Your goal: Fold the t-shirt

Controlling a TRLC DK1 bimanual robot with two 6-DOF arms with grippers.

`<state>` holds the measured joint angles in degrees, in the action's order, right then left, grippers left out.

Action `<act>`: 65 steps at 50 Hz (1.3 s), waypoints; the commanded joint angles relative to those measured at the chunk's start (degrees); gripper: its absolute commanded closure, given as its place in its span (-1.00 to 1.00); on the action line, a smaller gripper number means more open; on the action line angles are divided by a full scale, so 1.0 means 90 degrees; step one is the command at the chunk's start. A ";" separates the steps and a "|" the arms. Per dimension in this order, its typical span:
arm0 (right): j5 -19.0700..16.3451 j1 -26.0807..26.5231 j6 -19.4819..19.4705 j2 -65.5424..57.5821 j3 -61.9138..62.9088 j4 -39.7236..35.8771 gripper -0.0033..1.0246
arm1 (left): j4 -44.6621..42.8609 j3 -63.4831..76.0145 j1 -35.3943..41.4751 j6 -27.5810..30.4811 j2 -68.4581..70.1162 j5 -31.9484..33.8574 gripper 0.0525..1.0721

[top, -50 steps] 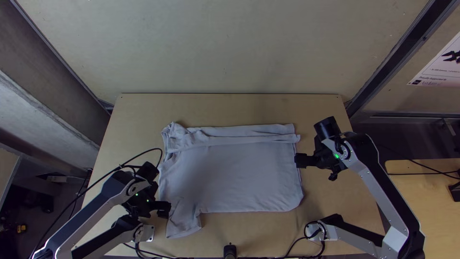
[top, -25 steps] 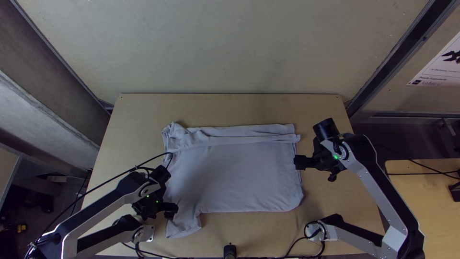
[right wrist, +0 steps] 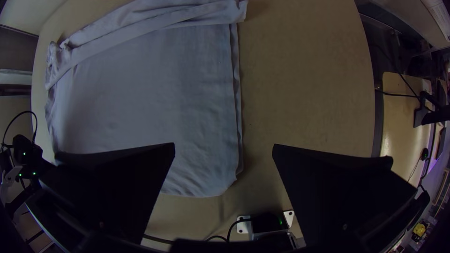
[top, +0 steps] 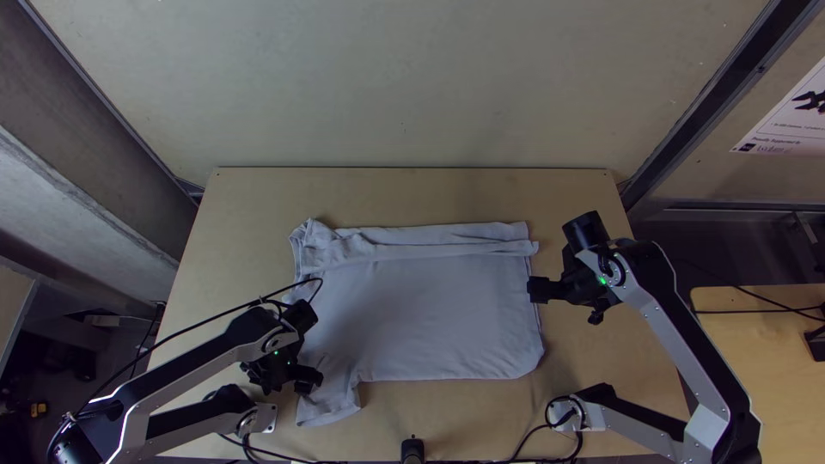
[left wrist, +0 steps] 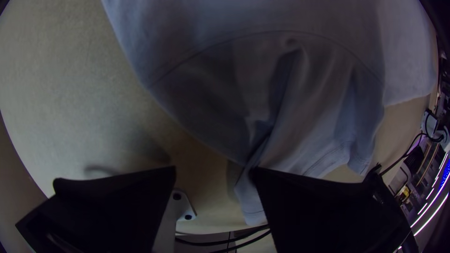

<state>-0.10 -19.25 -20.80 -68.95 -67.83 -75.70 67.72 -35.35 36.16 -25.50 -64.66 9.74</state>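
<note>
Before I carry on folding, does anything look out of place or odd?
Yes: one sleeve sticks out, wrinkled, past the near edge of the t-shirt; its far left corner is bunched, so the outline isn't square. I see no spill or damage.

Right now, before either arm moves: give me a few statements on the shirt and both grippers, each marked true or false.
1. The t-shirt is bunched into a ball on the table. False: most of it lies spread flat.
2. A folded-over strip runs along the shirt's far edge. True.
3. The right gripper is shut on the shirt. False: its fingers are wide apart, at the shirt's right side.
4. The left gripper is open, near the sleeve at the near left corner. True.
5. That sleeve is tucked in, out of sight. False: it sticks out past the near edge.
</note>
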 commanded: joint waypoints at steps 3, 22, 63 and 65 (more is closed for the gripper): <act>-0.0067 0.0185 -0.0033 -0.0103 0.0154 0.0052 -0.85 | 0.0073 0.0110 0.0269 0.0040 -0.0032 -0.0144 0.21; -0.0077 0.0390 0.0182 -0.0435 0.0799 0.0042 -0.86 | 0.0053 -0.0017 0.0709 0.0128 -0.0061 0.0080 0.93; -0.1005 0.0117 0.0758 -0.1411 0.2674 0.0355 -0.68 | -0.0132 -0.0125 0.0630 0.0177 -0.0091 0.0080 0.95; -0.1024 0.0088 0.0768 -0.1529 0.2723 0.0355 -0.68 | -0.0132 -0.0134 0.0611 0.0177 -0.0091 0.0080 0.94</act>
<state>-8.60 -17.34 -14.72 -79.96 -45.60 -72.47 66.24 -36.03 42.09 -23.77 -64.90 10.07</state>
